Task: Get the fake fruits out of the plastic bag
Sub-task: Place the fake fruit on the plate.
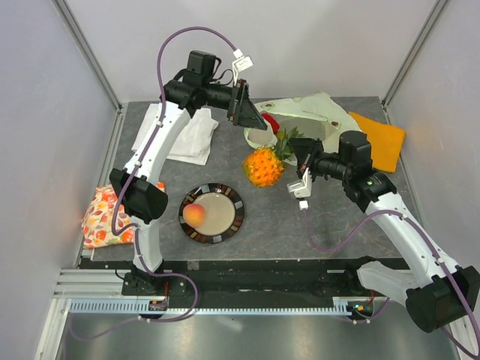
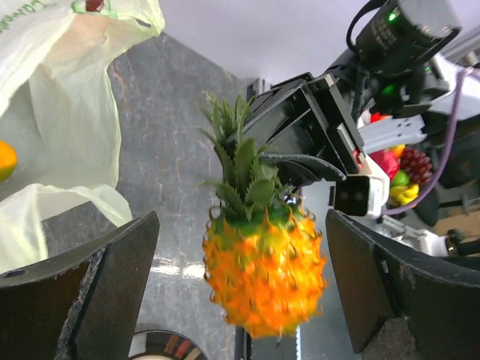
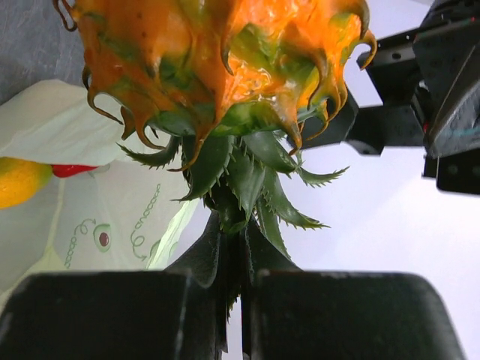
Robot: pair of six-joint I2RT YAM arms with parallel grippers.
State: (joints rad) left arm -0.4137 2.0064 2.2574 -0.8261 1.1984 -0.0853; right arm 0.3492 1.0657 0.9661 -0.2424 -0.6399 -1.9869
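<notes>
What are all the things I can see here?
pineapple: one, orange with green crown, hanging by its crown
plate: one, dark rim, front middle
peach: one, orange-pink, on the plate
plastic bag: one, pale green, back
red fruit: one, red, at the bag's mouth
yellow fruit: one, yellow-orange, beside the red fruit
white cloth: one, back left
orange cloth: one, back right
floral cloth: one, left edge
left gripper: one, black, jaws open
right gripper: one, black, jaws shut on the pineapple's crown
</notes>
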